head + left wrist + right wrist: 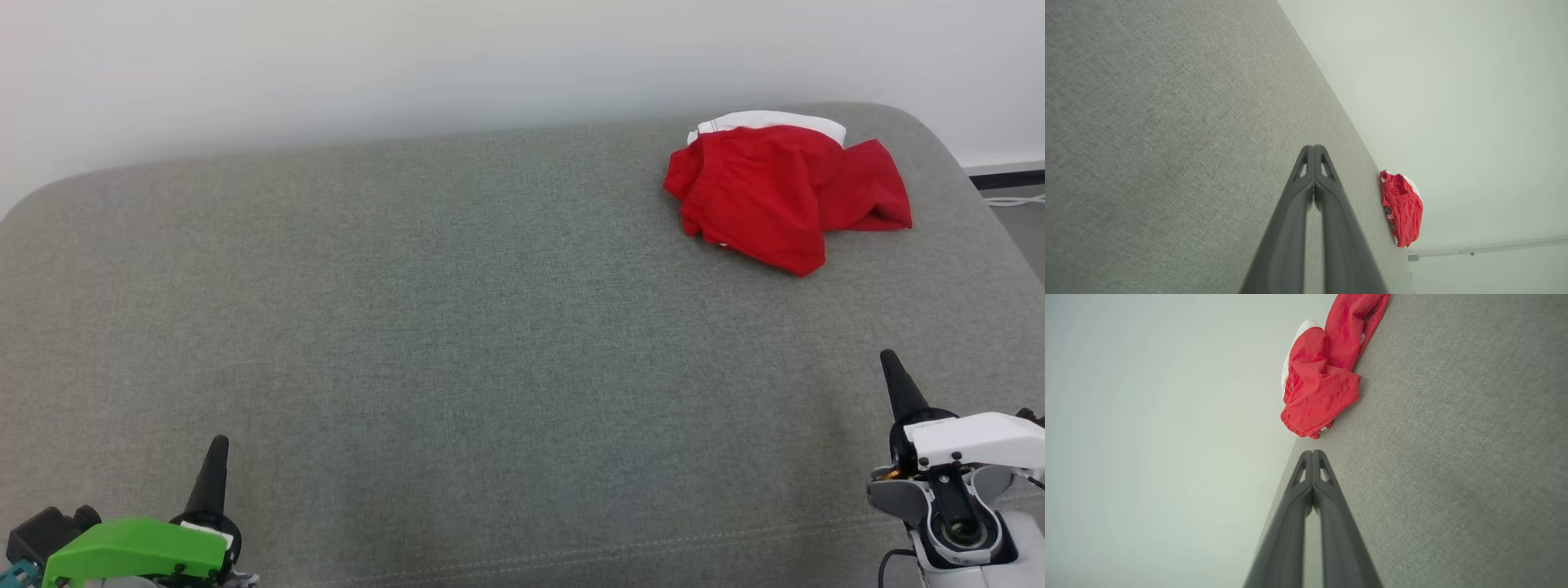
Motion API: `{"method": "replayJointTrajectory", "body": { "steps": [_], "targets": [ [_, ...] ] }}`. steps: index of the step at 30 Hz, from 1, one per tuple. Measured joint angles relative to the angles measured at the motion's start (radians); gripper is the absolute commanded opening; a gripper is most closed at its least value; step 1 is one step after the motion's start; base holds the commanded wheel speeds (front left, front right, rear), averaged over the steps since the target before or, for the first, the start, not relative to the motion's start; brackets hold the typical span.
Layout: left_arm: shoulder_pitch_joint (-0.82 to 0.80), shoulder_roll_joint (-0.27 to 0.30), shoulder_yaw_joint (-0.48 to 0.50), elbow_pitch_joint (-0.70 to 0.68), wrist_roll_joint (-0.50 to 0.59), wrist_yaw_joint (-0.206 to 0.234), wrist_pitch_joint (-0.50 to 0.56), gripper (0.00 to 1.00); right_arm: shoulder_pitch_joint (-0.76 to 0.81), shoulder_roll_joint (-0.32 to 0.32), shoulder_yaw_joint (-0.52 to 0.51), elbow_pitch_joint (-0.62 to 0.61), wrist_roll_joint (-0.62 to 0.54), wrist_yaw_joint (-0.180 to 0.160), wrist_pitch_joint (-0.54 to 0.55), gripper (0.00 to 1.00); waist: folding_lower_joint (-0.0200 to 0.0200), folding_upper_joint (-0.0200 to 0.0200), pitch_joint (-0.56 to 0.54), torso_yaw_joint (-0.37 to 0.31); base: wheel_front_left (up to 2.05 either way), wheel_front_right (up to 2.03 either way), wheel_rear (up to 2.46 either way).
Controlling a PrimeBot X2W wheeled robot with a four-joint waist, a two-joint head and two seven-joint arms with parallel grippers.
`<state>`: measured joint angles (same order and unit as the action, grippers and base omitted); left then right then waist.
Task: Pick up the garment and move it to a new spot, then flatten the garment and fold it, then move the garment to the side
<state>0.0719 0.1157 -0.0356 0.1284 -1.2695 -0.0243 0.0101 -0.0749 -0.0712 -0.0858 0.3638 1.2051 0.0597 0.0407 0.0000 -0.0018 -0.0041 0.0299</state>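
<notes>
The red garment [784, 192] lies crumpled in a loose heap at the far right of the grey upholstered cushion [457, 310], close to its back edge and rounded corner, with a white band showing along its far side. The right gripper [890, 363] sits at the near right, its two dark fingers pressed together at the tips and holding nothing. Its tip points up the cushion toward the heap but is well apart from it, with bare grey fabric between them. The left gripper [219, 445] is at the near left, likewise closed tip to tip and empty, and much farther from the garment, across most of the cushion's width. The folds hide how the garment is laid out, so its shape and which part is the waistband are hard to make out; the white part is partly tucked behind the red. The bodies of both grippers are cut off by the frame's bottom edge. Behind the cushion stands a pale wall [408, 65], and past the right corner a dark skirting strip [1008, 175] and a thin white cable [1016, 200] show on the floor.
</notes>
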Motion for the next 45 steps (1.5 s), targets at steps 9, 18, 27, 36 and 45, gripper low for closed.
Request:
{"method": "replayJointTrajectory", "body": {
  "steps": [9, 18, 27, 36, 45],
  "targets": [
    [-0.033, -0.008, 0.012, 0.031, -0.112, -0.029, 0.017, 0.00, 0.000, 0.008, -0.017, -0.020, 0.117, 0.015, 0.023, 0.00, 0.0000, 0.0000, 0.002, -0.009, 0.00, 0.00, 0.00],
    [-0.066, -0.015, 0.031, 0.067, -0.227, -0.052, 0.030, 0.00, 0.000, 0.015, -0.038, -0.039, 0.233, 0.037, 0.050, 0.00, 0.0000, 0.0000, 0.005, -0.019, 0.00, 0.00, 0.00],
    [-0.089, -0.032, 0.042, 0.101, -0.345, -0.074, 0.042, 0.00, 0.000, 0.030, -0.060, -0.061, 0.350, 0.055, 0.076, 0.00, 0.0000, 0.0000, 0.007, -0.028, 0.00, 0.00, 0.00],
    [-0.113, -0.036, 0.051, 0.118, -0.389, -0.083, 0.050, 0.00, 0.000, 0.032, -0.066, -0.068, 0.389, 0.058, 0.084, 0.00, 0.0000, 0.0000, 0.007, -0.031, 0.00, 0.00, 0.00],
    [-0.113, -0.036, 0.052, 0.123, -0.389, -0.087, 0.050, 0.00, 0.000, 0.032, -0.065, -0.071, 0.389, 0.058, 0.083, 0.00, 0.0000, 0.0000, 0.007, -0.030, 0.00, 0.00, 0.00]
  ]
}}
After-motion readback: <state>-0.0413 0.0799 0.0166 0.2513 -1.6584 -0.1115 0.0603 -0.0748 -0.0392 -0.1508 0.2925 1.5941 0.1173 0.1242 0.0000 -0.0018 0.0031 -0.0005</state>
